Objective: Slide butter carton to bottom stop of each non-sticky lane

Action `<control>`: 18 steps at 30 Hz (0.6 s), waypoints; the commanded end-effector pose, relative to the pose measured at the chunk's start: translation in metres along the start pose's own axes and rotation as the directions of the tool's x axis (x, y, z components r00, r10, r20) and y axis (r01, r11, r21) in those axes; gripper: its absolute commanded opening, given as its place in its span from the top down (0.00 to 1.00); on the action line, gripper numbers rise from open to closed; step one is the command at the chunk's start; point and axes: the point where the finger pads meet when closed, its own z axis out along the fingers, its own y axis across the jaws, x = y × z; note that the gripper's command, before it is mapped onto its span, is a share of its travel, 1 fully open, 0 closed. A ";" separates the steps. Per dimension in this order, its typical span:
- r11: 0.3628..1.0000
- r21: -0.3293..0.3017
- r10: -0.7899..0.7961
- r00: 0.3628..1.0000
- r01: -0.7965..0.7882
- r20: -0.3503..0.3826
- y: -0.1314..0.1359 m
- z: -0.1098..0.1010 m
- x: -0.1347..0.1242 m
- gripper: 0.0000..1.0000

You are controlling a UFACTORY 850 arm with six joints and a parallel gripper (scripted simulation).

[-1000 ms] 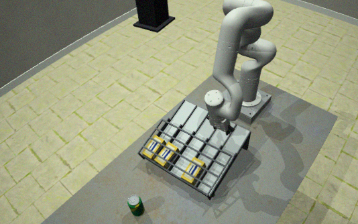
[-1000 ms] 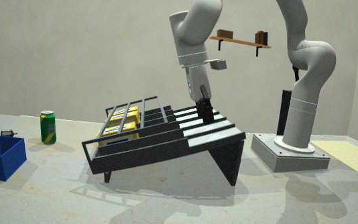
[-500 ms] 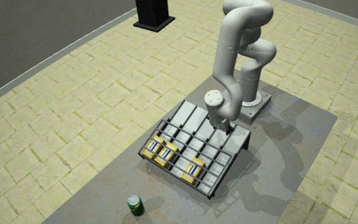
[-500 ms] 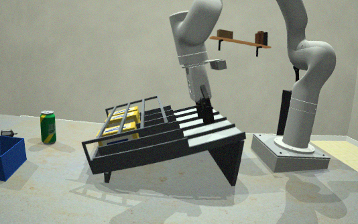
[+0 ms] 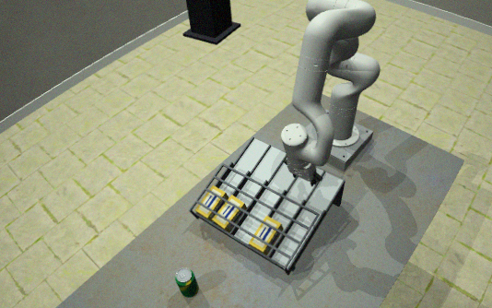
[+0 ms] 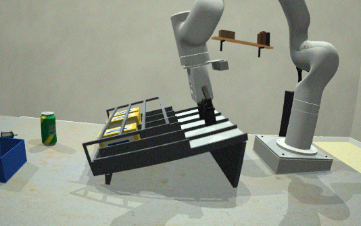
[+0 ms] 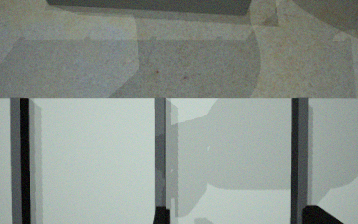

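Note:
The sloped shelf [image 5: 329,186] [image 6: 149,159] [image 7: 96,150] has five lanes. Seen in the top view, one yellow butter carton [image 5: 211,201] [image 6: 126,111] is low in the far-left lane. A second carton [image 5: 228,212] [image 6: 124,118] is low in the second lane, and the third carton [image 5: 265,233] [image 6: 120,129] is low in the fourth. All three look to be at the bottom stop; contact is partly hidden. My gripper [image 5: 302,177] [image 6: 210,120] [image 7: 238,215] is open and empty over the upper fourth lane, fingers near its two dividers. Stickiness cannot be seen.
A dark bar frame [image 6: 163,109] covers the lower part of the lanes, over the cartons. A green can [image 5: 187,286] [image 6: 49,128] stands beyond the low end. A blue bin [image 6: 2,166] and a small dark object [image 6: 7,134] are farther off.

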 end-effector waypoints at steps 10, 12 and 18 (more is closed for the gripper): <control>1.000 0.000 0.000 1.000 0.000 0.002 0.000 -0.001 -0.001 0.18; 1.000 0.000 0.000 1.000 0.000 0.002 0.000 -0.001 -0.001 0.18; 1.000 0.000 0.000 1.000 0.000 0.002 0.000 -0.001 -0.001 0.16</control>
